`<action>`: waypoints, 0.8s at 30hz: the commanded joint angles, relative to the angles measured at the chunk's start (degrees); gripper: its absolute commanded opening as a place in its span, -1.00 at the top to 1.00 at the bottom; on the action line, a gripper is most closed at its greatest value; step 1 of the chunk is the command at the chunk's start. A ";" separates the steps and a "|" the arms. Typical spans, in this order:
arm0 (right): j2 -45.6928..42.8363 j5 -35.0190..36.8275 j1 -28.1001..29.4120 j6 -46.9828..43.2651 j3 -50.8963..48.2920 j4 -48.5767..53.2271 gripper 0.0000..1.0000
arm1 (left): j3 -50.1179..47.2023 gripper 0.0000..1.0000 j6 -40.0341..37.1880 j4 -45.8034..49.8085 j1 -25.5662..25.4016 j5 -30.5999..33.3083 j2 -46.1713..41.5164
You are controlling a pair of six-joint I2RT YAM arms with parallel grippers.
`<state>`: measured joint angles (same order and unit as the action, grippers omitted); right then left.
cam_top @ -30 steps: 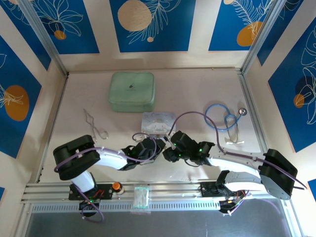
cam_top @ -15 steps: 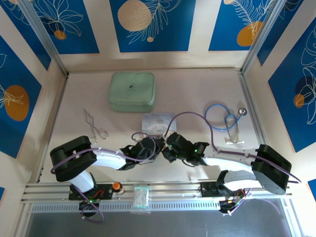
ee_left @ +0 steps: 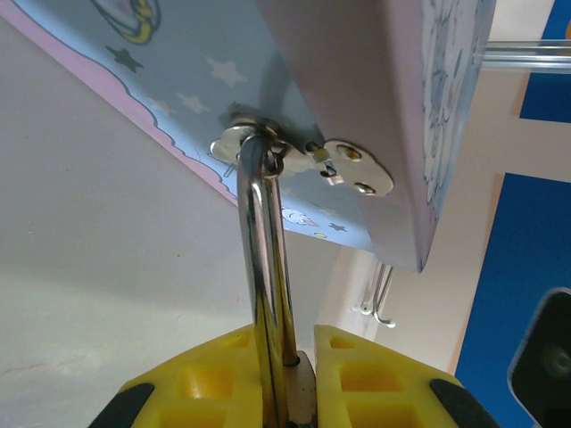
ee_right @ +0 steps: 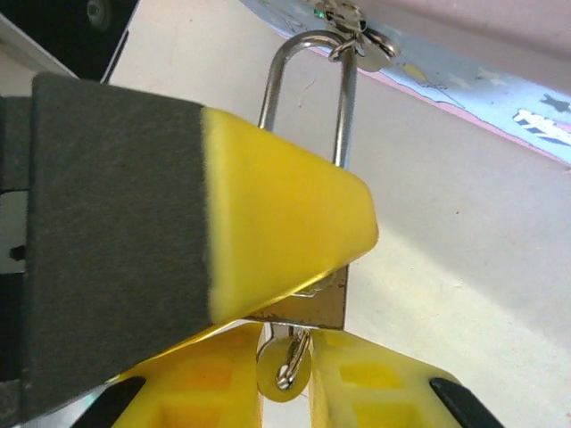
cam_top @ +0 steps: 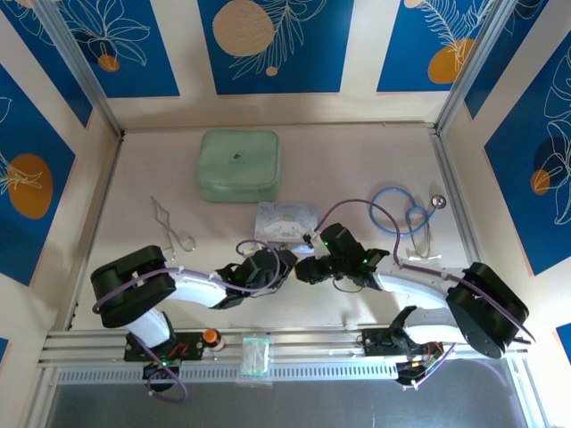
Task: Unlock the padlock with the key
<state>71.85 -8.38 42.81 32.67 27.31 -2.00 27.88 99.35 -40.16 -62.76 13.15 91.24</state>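
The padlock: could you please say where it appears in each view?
Top external: hidden where left gripper and right gripper meet, beside the tin.
Left wrist: padlock centre, rising from the yellow fingers.
Right wrist: padlock upper centre, behind a yellow finger.
Shared landmark: the tin's hasp, holding the shackle.

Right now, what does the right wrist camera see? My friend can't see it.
The brass padlock is hooked through the hasp on the blue tin, pinched by the left tool. Below, the right tool grips the key against its base.
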 commanded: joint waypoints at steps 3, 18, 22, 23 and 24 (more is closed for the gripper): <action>0.96 -0.91 -4.84 5.00 -2.62 -1.69 0.54 | -1.25 1.00 -0.07 -3.24 -1.13 -2.60 -0.84; -4.42 0.04 -9.85 8.91 -7.00 0.41 0.34 | -2.83 1.00 0.49 -4.13 -1.13 -1.94 -1.24; -5.22 -1.23 -10.02 9.60 -7.50 -0.11 0.23 | -2.76 1.00 0.47 -3.70 -1.22 -1.90 -1.18; -5.40 -1.45 -9.94 9.85 -7.46 -0.24 0.20 | -2.74 1.00 0.49 -3.70 -1.22 -1.90 -1.09; -5.57 -1.41 -9.83 9.96 -7.45 -0.26 0.19 | -2.74 1.00 0.49 -3.70 -1.22 -1.91 -1.11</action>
<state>66.74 -15.05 34.39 41.23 21.23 -5.28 25.89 100.22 -42.61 -63.16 11.97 91.22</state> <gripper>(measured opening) 0.402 0.137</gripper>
